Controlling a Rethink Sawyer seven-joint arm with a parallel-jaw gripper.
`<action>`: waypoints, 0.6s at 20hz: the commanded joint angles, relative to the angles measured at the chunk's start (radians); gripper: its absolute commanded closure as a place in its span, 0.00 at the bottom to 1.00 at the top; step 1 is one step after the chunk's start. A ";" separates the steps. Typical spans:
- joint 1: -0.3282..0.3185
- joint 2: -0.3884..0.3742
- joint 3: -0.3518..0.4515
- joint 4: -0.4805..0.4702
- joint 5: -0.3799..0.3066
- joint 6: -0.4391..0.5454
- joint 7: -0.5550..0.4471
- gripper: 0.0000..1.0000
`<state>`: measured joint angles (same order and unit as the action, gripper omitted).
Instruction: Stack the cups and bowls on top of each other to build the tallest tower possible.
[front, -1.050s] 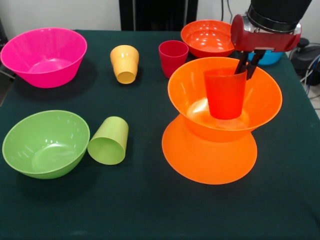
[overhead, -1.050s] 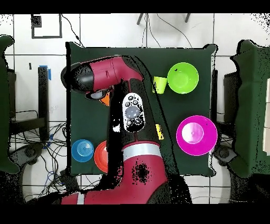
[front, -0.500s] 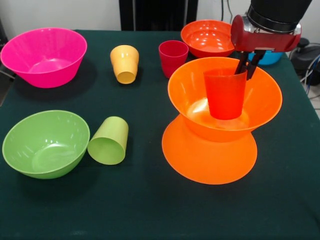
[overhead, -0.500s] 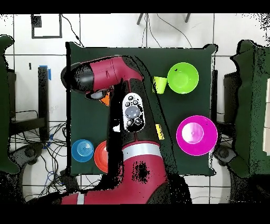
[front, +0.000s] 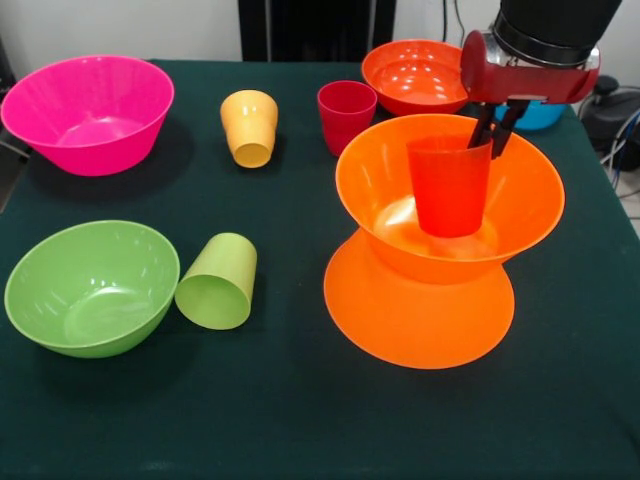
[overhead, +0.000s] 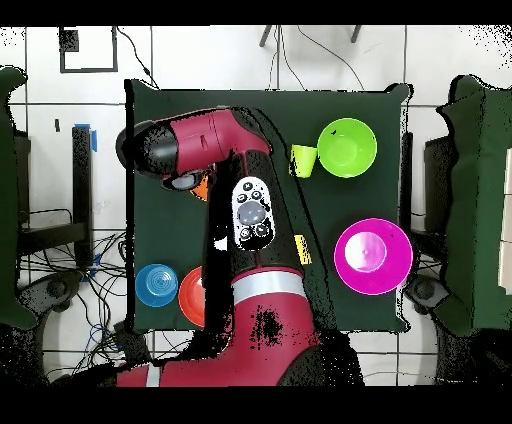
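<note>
**My fingers at the rim of the red-orange cup atop two orange bowls**

My gripper (front: 497, 127) comes down from above at the right of the front view. Its two dark fingers (front: 486, 125) sit close together, straddling the far rim of the red-orange cup (front: 450, 186); they look clenched on that rim, though I cannot be fully sure of contact from this angle.

The cup stands upright inside an orange bowl (front: 520, 205), which rests base to base on a second orange bowl (front: 400, 320) turned upside down on the dark green surface (front: 300, 420) (together an hourglass shape).

Behind this pile sit a round red-orange bowl (front: 412, 73) and, beside it, a magenta-red cup (front: 346, 115). A yellow-orange cup (front: 249, 126) lies on its side farther left, and the large pink bowl (front: 88, 112) sits at the far left. Near the front left, the lime green bowl (front: 90, 287) sits upright with the lime green cup (front: 217, 282) on its side just beside it. The small blue bowl (overhead: 157, 284) shows best from overhead, where my arm (overhead: 250, 230) covers the pile.
</note>
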<state>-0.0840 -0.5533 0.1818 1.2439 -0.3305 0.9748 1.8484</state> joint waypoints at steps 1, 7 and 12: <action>0.001 0.008 0.025 0.083 0.002 -0.078 0.063 1.00; -0.004 0.006 0.025 0.094 0.001 -0.091 0.060 1.00; -0.001 0.005 0.021 0.096 0.002 -0.091 0.063 1.00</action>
<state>-0.0840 -0.5533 0.1818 1.2620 -0.3303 0.9453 1.8484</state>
